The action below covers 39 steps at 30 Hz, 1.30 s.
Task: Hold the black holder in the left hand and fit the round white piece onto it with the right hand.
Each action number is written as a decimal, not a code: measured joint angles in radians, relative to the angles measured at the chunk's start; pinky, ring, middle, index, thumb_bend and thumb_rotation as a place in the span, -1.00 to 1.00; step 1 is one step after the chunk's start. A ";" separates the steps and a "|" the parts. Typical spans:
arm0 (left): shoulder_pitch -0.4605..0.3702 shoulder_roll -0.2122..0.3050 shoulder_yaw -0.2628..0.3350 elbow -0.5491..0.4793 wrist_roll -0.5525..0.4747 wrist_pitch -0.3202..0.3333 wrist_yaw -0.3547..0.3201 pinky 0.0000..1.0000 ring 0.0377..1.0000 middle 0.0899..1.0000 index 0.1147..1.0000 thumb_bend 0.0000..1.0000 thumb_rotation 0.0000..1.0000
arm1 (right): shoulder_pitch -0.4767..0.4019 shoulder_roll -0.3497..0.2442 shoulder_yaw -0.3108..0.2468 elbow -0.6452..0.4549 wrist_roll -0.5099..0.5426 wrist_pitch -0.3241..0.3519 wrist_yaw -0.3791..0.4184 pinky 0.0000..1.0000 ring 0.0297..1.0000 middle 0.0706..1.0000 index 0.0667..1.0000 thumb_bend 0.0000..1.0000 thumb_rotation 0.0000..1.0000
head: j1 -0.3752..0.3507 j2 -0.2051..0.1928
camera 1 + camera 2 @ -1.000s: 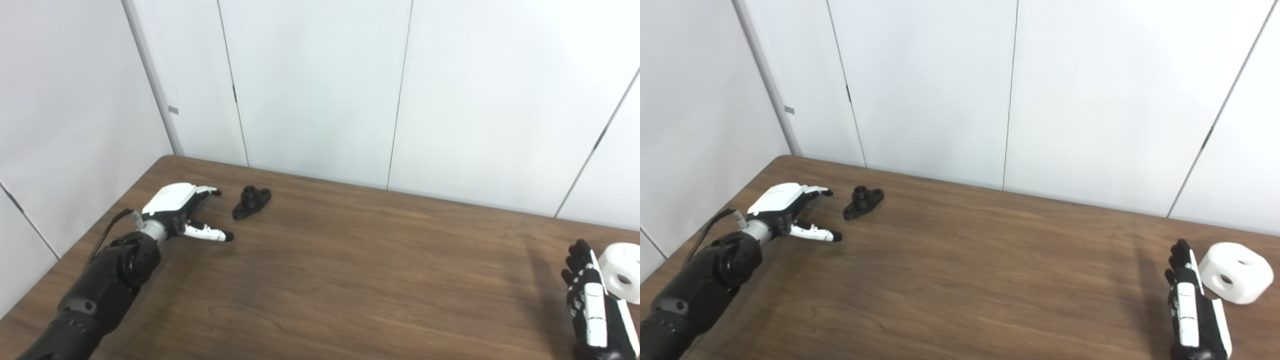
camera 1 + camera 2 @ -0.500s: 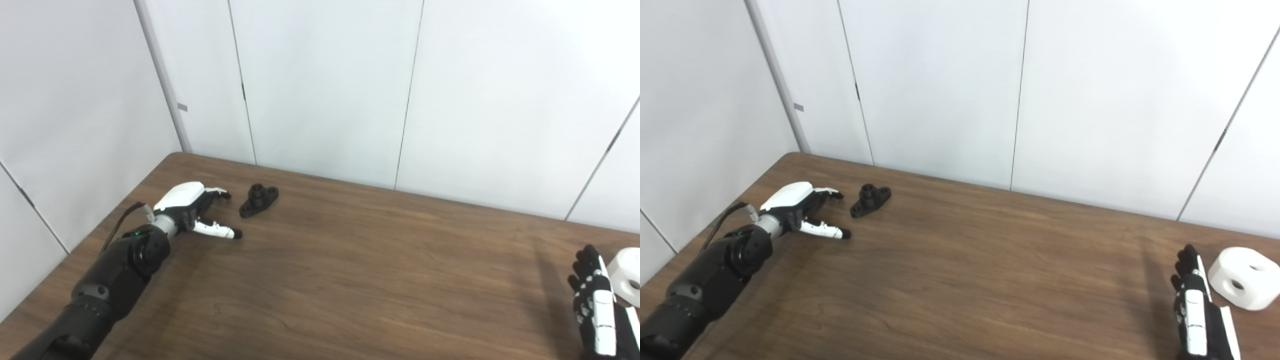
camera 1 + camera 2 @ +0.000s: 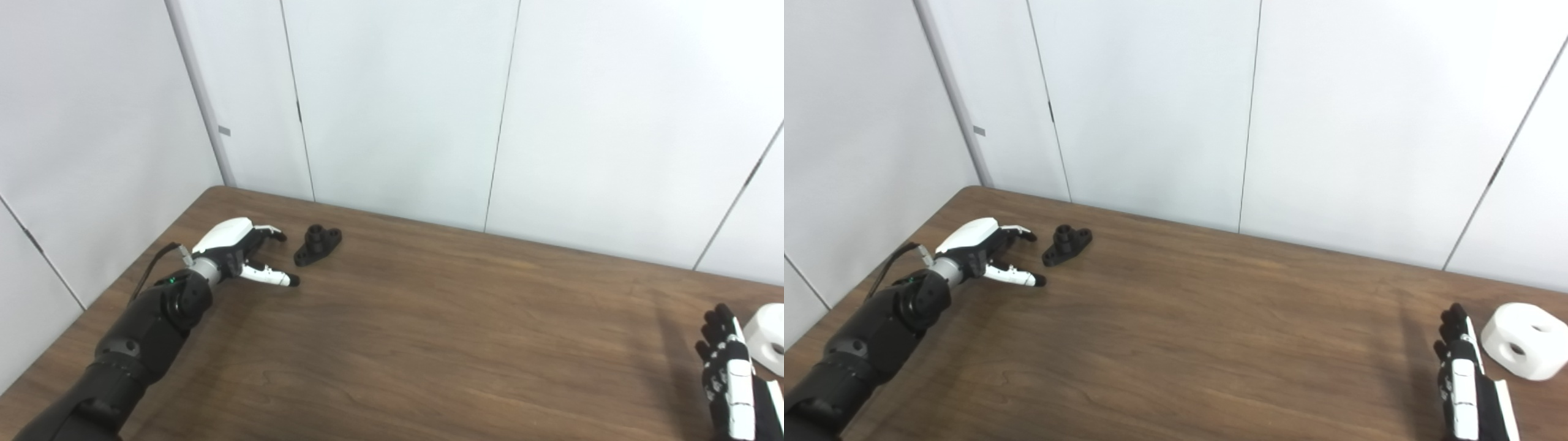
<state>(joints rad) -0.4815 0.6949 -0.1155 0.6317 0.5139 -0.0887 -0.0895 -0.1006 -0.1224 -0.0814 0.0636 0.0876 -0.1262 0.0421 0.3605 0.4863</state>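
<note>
The small black holder [image 3: 317,244] lies flat on the brown table [image 3: 429,318] near the far left corner, a short stub standing up from its base. My left hand [image 3: 242,252] is open just to the left of it, fingers and thumb spread toward it without touching. The round white piece [image 3: 1522,340], with holes in its top and side, rests at the table's right edge. Beside it on the left, my right hand [image 3: 1464,380] is open with its fingers straight and holds nothing.
White wall panels [image 3: 398,104] stand right behind the table's far edge and along its left side. The table's left edge runs close to my left forearm [image 3: 141,331].
The camera swung, shifting the whole picture. My left hand has crept a little closer to the black holder. The right hand stays beside the white piece.
</note>
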 measured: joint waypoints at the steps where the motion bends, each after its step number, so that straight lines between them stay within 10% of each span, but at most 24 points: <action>1: -0.003 -0.002 -0.002 0.001 0.000 0.001 0.000 0.89 0.84 0.75 0.60 0.96 -0.01 | 0.001 0.001 0.001 -0.001 -0.001 0.000 0.000 1.00 0.99 0.96 0.97 -0.34 1.00 | -0.003 0.002; 34: -0.070 -0.051 -0.051 0.062 -0.002 -0.007 0.030 0.88 0.84 0.75 0.60 0.99 -0.08 | 0.010 0.024 0.009 -0.021 -0.052 0.016 -0.014 1.00 0.97 0.94 0.95 -0.29 1.00 | -0.035 0.006; 39: -0.078 -0.053 -0.057 0.085 -0.004 -0.023 0.049 0.83 0.80 0.70 0.51 0.88 -0.35 | 0.010 0.029 0.008 -0.023 -0.054 0.016 -0.014 1.00 0.96 0.93 0.94 -0.29 1.00 | -0.041 0.002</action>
<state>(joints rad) -0.5593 0.6419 -0.1728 0.7169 0.5096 -0.1117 -0.0409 -0.0902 -0.0935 -0.0731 0.0410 0.0334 -0.1101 0.0279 0.3191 0.4878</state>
